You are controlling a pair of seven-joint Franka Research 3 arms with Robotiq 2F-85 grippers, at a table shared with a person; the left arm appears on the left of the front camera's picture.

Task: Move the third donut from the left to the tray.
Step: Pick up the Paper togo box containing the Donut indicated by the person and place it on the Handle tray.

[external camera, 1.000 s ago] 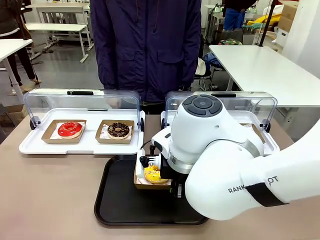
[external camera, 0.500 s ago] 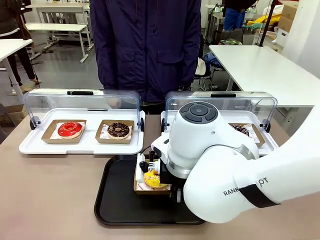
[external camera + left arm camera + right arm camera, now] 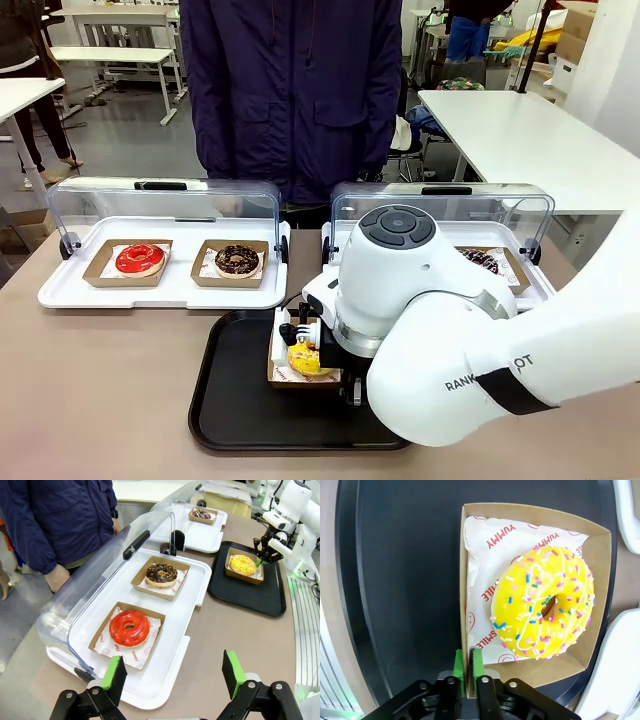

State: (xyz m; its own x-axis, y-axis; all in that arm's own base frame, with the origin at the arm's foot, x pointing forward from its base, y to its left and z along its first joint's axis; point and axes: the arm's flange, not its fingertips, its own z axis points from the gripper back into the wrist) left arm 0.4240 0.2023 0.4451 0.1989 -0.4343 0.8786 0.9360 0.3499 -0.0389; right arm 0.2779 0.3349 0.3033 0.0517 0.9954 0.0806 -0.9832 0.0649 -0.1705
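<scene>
The yellow-iced donut (image 3: 542, 610) with coloured sprinkles lies in its brown cardboard holder (image 3: 590, 540) on the black tray (image 3: 400, 580). My right gripper (image 3: 466, 672) is shut on the holder's near wall, with that thin wall pinched between the green pads. In the front view the donut (image 3: 304, 361) peeks out under my right wrist, over the middle of the tray (image 3: 232, 400). The left wrist view shows the donut (image 3: 242, 564) on the tray (image 3: 260, 597) with the right gripper (image 3: 265, 555) at its edge. My left gripper (image 3: 174, 680) hangs open and empty off to the left of the left white tray.
The left white tray (image 3: 160, 297), its clear lid up, holds a red-iced donut (image 3: 139, 258) and a chocolate donut (image 3: 237, 260). Another chocolate donut (image 3: 480, 260) sits in the right white tray (image 3: 540, 290). A person in a dark coat (image 3: 290, 90) stands at the far side.
My right arm has sunk a little with the holder, bringing the yellow donut lower over the tray. It has barely moved in the last half second.
</scene>
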